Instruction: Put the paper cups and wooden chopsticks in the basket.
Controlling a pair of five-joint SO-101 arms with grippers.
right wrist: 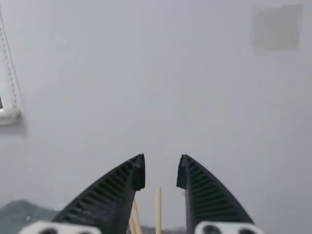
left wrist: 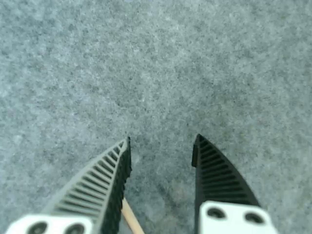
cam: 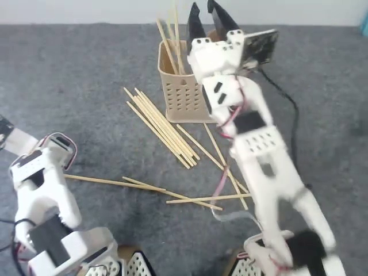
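A tan slotted basket (cam: 183,98) stands at the back of the grey carpet with a few wooden chopsticks (cam: 171,40) upright in it. A bundle of chopsticks (cam: 161,127) lies in front of it, and more lie scattered (cam: 115,183) toward the front. My right gripper (cam: 204,12) is raised above the basket's far rim, open and holding nothing; in the right wrist view the gripper (right wrist: 161,170) has chopstick tips (right wrist: 158,209) showing below between its fingers. My left gripper (left wrist: 163,141) is open low over the carpet, with one chopstick end (left wrist: 132,218) by its fingers.
The left arm (cam: 43,190) sits at the front left, the right arm (cam: 270,167) stretches from the front right to the basket. A black cable (cam: 290,109) runs right of the basket. A pale wall (right wrist: 156,73) stands behind the carpet.
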